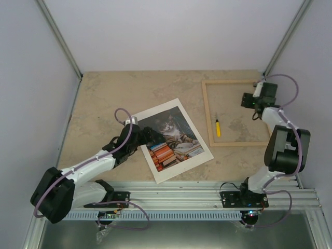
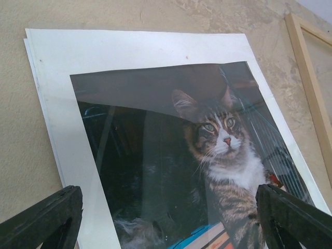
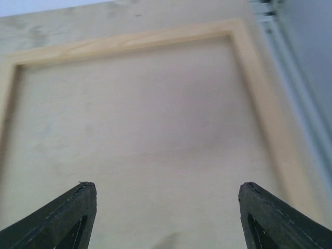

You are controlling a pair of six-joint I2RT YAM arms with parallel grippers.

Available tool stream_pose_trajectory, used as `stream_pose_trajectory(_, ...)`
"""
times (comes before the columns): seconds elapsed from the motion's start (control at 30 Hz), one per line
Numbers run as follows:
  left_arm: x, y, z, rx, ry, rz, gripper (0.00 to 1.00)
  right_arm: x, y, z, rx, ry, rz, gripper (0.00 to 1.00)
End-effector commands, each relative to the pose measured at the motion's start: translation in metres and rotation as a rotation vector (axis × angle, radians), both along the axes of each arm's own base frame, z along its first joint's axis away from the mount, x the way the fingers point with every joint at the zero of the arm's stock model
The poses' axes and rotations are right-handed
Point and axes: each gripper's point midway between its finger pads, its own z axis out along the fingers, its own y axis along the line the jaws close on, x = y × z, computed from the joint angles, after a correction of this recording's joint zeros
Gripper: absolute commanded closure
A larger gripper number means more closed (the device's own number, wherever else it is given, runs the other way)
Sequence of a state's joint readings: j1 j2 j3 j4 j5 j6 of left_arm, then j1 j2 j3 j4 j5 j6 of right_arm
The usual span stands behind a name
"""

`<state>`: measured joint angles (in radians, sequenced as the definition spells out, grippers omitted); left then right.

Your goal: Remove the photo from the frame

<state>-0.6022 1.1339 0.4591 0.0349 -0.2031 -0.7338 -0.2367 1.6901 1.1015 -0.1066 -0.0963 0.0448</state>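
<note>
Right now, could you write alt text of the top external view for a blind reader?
The cat photo lies on the table, out of the wooden frame to its right. The open left gripper is over the photo's left edge, the open right gripper above the frame, which has a small yellow tool inside.

The photo [image 2: 218, 155] is glossy paper, the frame [image 3: 129, 41] pale bare wood, the table [image 1: 104, 104] matt.

A small yellow stick-like object [image 1: 218, 127] lies on the mottled beige table [image 1: 104, 98].
</note>
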Motion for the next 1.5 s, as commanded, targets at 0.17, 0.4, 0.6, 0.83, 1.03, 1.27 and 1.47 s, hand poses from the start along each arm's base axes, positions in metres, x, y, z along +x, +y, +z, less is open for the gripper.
stream_pose_trajectory(0.17,-0.013,0.009,0.008,-0.03,-0.01,0.017,0.05,-0.028,0.125,0.01,0.143,-0.016,0.126,0.24)
stream_pose_trajectory(0.4,-0.02,0.009,0.009,-0.059,0.002,0.013,0.02,-0.073,0.226,0.028,0.152,-0.055,0.379,0.23)
stream_pose_trajectory(0.6,-0.025,0.015,-0.002,-0.07,0.024,0.04,0.01,-0.131,0.305,0.007,0.091,-0.021,0.666,0.22)
stream_pose_trajectory(0.83,-0.031,0.015,-0.01,-0.082,0.059,0.043,0.01,-0.215,0.36,-0.032,-0.037,0.101,0.902,0.2)
stream_pose_trajectory(1.03,-0.041,0.012,-0.02,-0.114,0.101,0.018,0.01,-0.258,0.361,-0.053,-0.028,0.191,0.941,0.19)
stream_pose_trajectory(1.27,-0.044,0.007,-0.034,-0.128,0.145,0.008,0.01,-0.301,0.372,-0.069,-0.044,0.272,1.03,0.18)
stream_pose_trajectory(1.47,-0.043,0.009,-0.04,-0.124,0.152,0.028,0.01,-0.315,0.373,-0.082,-0.153,0.321,1.041,0.15)
